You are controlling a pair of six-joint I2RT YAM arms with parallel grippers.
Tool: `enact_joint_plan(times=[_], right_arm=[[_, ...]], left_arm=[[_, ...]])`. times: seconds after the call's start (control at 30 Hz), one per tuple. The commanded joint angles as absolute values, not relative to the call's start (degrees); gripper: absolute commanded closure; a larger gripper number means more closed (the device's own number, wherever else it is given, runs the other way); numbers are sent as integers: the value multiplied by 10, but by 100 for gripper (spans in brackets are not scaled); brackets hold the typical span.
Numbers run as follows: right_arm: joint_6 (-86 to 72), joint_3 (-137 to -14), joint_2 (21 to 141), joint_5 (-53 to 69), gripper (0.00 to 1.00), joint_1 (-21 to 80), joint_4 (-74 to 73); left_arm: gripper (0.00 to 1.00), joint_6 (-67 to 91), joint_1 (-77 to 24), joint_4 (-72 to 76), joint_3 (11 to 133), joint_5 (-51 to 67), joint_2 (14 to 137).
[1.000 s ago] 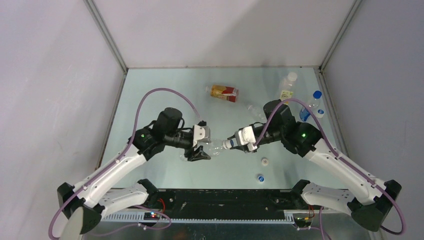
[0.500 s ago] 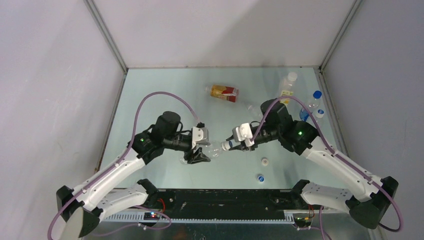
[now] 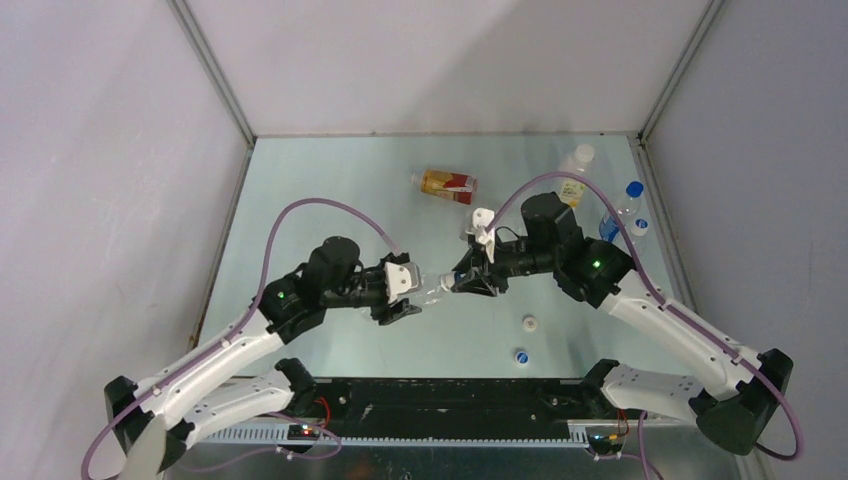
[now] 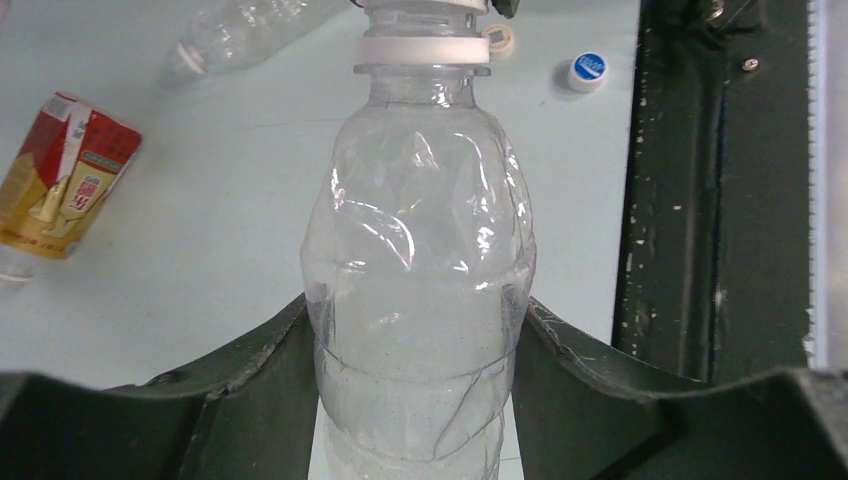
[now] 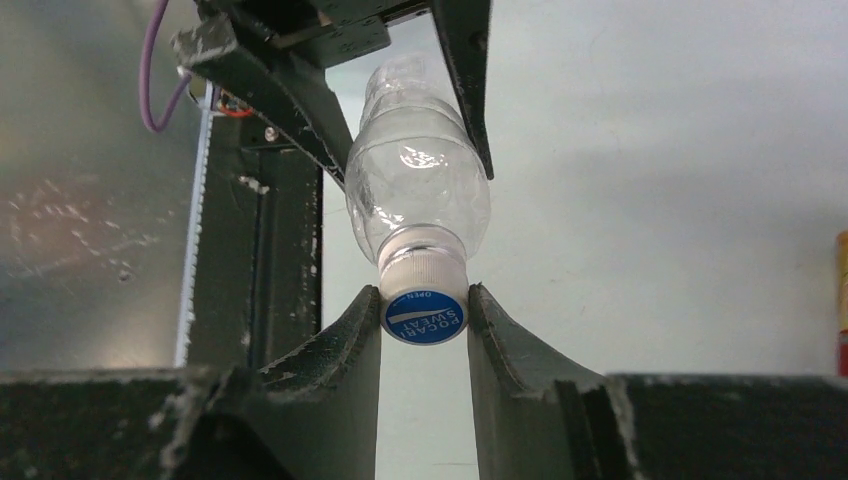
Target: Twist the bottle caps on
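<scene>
My left gripper [image 3: 408,298] is shut on the body of a clear bottle [image 3: 428,291], held level above the table with its neck towards the right arm. In the left wrist view the bottle [image 4: 420,250] fills the gap between the jaws. My right gripper [image 3: 464,282] is shut on a blue cap [image 5: 425,316] that sits on this bottle's neck [image 5: 420,190]. A loose white cap [image 3: 529,322] and a loose blue cap [image 3: 521,355] lie on the table. A second clear bottle [image 4: 245,30] lies on its side. The amber bottle with a red-orange label [image 3: 448,185] lies further back.
A yellow-labelled clear bottle [image 3: 574,170] and a blue-labelled bottle with a blue cap [image 3: 625,208] stand at the back right by the wall. The black base rail [image 3: 450,395] runs along the near edge. Grey walls [image 3: 120,150] enclose the table.
My right wrist has rolled with the blue cap held, its white mount swinging from the top to the side. My left arm has shifted slightly down and left with the bottle.
</scene>
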State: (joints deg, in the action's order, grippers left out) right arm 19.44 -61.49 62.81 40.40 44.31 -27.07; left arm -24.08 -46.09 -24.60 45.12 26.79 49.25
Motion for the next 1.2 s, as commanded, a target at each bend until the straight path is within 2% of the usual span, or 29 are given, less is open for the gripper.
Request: enact_joint_plan(times=[0.0, 0.27, 0.5, 0.9, 1.17], right_arm=[[26, -626, 654, 395, 100, 465, -230], [-204, -637, 669, 320, 100, 466, -207], [-302, -715, 725, 189, 100, 475, -346], [-460, -732, 761, 168, 100, 466, -357], [-463, -731, 743, 178, 86, 449, -331]], left_arm=[[100, -240, -489, -53, 453, 210, 473], [99, -248, -516, -3, 432, 134, 467], [100, -256, -534, 10, 439, 66, 471], [100, -310, -591, 51, 410, -73, 476], [100, -286, -594, 49, 395, -91, 472]])
